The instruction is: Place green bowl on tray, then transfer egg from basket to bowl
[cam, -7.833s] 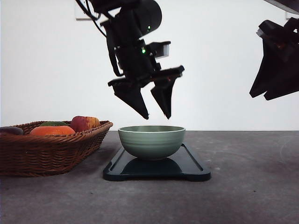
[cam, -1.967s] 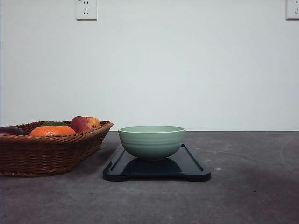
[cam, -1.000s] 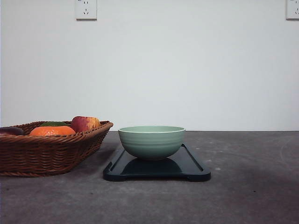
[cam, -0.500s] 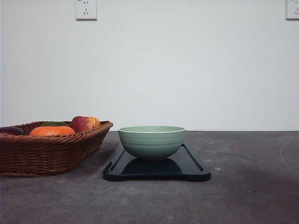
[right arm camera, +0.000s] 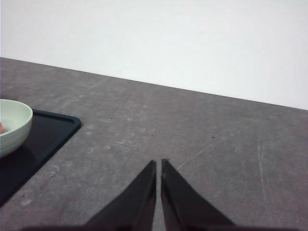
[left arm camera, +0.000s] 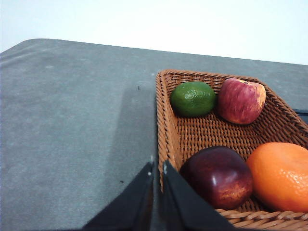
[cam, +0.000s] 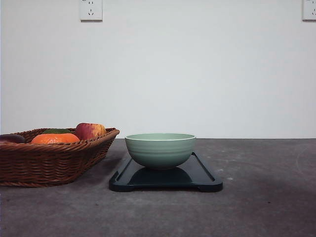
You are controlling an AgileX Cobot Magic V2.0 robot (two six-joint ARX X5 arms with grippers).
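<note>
Bowl first: the green bowl (cam: 160,149) sits upright on the tray (cam: 203,178), just right of the basket (cam: 54,160), and a sliver of reddish-brown inside its rim in the right wrist view may be the egg (right arm camera: 1,128). The basket holds a red-yellow apple (left arm camera: 240,100), a green citrus (left arm camera: 193,98), an orange (left arm camera: 281,175) and a dark red fruit (left arm camera: 217,176). The left gripper (left arm camera: 157,169), at the basket's outer rim, and the right gripper (right arm camera: 158,164), above bare table (right arm camera: 202,134), both have their fingers pressed together, holding nothing.

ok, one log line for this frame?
green bowl: on tray | basket: fruit inside | left gripper: shut, empty | right gripper: shut, empty
</note>
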